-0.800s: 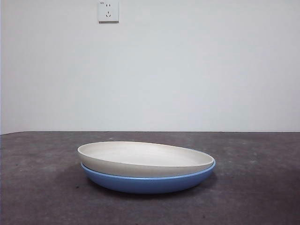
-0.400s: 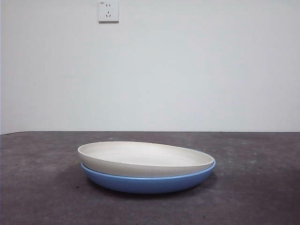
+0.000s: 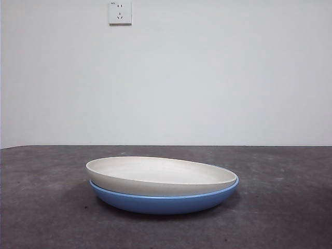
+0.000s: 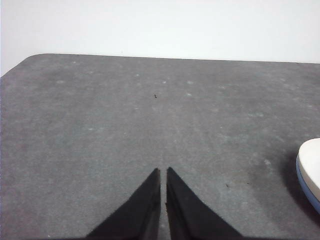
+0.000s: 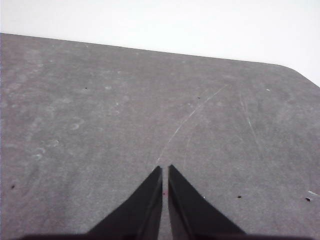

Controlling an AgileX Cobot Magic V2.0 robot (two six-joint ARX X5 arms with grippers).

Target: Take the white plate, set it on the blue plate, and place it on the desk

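Note:
The white plate rests inside the blue plate, slightly tilted, in the middle of the desk in the front view. Neither arm shows in that view. My left gripper is shut and empty above bare desk; an edge of the white plate over the blue plate's rim shows off to one side, well apart from it. My right gripper is shut with nothing in it, over bare scratched desk; no plate shows in that view.
A white wall with a power socket stands behind the desk. The desk's far edge and rounded corners show in both wrist views.

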